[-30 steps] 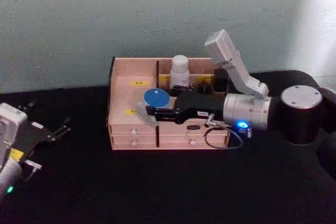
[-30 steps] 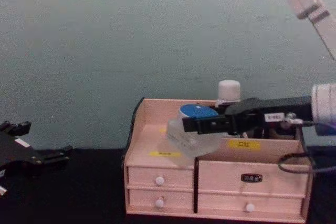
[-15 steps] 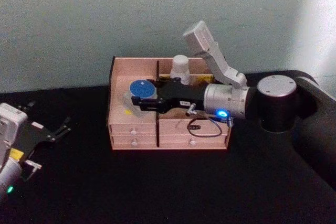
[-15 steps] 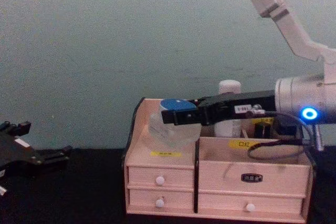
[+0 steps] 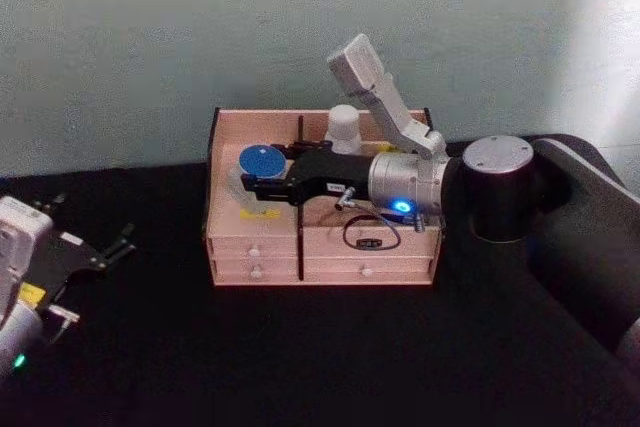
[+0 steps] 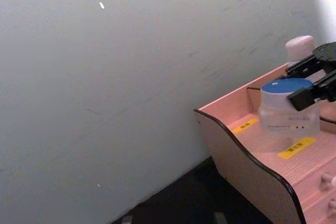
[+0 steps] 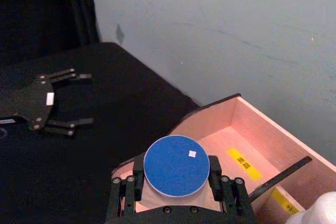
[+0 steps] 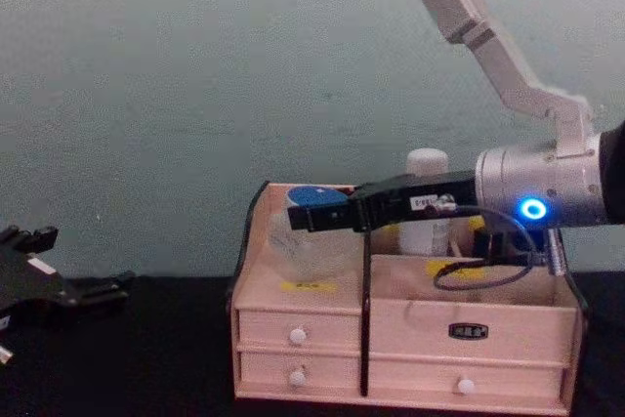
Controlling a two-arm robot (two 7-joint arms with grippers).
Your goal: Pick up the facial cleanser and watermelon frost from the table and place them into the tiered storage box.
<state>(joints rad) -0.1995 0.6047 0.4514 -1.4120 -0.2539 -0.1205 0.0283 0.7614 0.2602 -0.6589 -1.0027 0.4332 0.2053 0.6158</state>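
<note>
Nearest the body, at the left edge of the black table (image 5: pixel 300 367), the left gripper (image 5: pixel 105 250) sits parked with its fingers spread apart and nothing between them, well clear of the work.

Farther out stands the tiered storage box (image 5: pixel 225 247), drawers facing the robot. Two rows of white-knobbed drawers (image 8: pixel 298 336) are shut. Above them are stepped open compartments split by a dark divider (image 5: pixel 300 137).

Right gripper (image 5: pixel 252 186) reaches across from the right, over the box's left compartment. Its fingers are clamped on a clear jar with a blue lid (image 7: pixel 176 165), one finger each side of the body just under the lid. Which of the two named products this is I cannot tell; the label is unreadable. In the chest view the jar (image 8: pixel 314 231) hangs inside the left compartment's outline, base close to the yellow label (image 8: pixel 305 285); whether it touches the shelf cannot be told. From the left wrist view the jar (image 6: pixel 290 107) looks upright, above the front label (image 6: pixel 296 147).

A white-capped bottle (image 5: pixel 344 130) stands in the rear right compartment, beyond the divider.

Judgement: placing step, nearly complete for this item.
- Lower straight down, jar level, until the base bears on the shelf.
- Keep clear of the divider and the left side wall (image 6: pixel 247 163).
- Part the fingers only once it is seated; the jar may tip otherwise.
- Withdraw upward, not sideways, so a finger does not drag the lid.
</note>
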